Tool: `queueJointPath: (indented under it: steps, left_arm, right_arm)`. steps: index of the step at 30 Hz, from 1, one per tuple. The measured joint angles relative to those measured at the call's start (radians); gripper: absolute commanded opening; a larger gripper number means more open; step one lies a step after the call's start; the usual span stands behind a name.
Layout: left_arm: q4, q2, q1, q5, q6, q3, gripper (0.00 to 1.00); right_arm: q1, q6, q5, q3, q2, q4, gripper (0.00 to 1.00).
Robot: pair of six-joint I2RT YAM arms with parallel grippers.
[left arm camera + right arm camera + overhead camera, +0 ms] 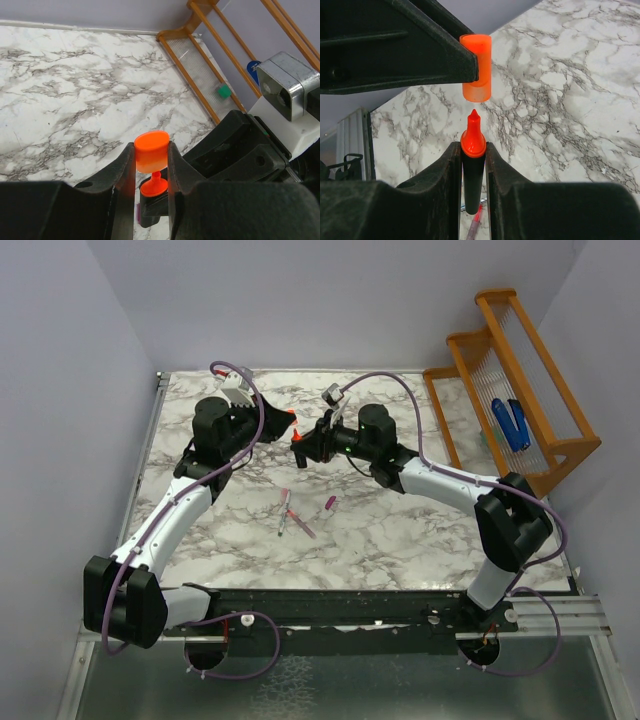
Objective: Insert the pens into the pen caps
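Observation:
My left gripper (283, 423) is shut on the bright orange cap (151, 150), open end down. My right gripper (303, 445) is shut on the stubby black marker (473, 172), and its orange tip (472, 131) points up just below the cap (476, 67), a small gap apart. From the left wrist view the tip (154, 186) sits right under the cap. A slim pink pen (284, 497), a whitish-grey pen with a pink end (297, 522) and a magenta-purple cap (329, 504) lie on the marble table (420, 530) in front of the grippers.
An orange wooden rack (520, 370) stands at the back right with blue chunky objects (510, 423) in it. A small green thing (224, 91) lies at the rack's base. The side walls stand close to the table.

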Motion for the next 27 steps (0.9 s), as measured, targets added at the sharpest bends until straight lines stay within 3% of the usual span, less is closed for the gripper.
queueJointPath:
  steps: [27]
  left_arm:
    - [0.015, 0.014, 0.000, -0.018, -0.009, -0.009, 0.00]
  right_arm:
    - [0.001, 0.000, -0.004, 0.033, 0.013, -0.003, 0.00]
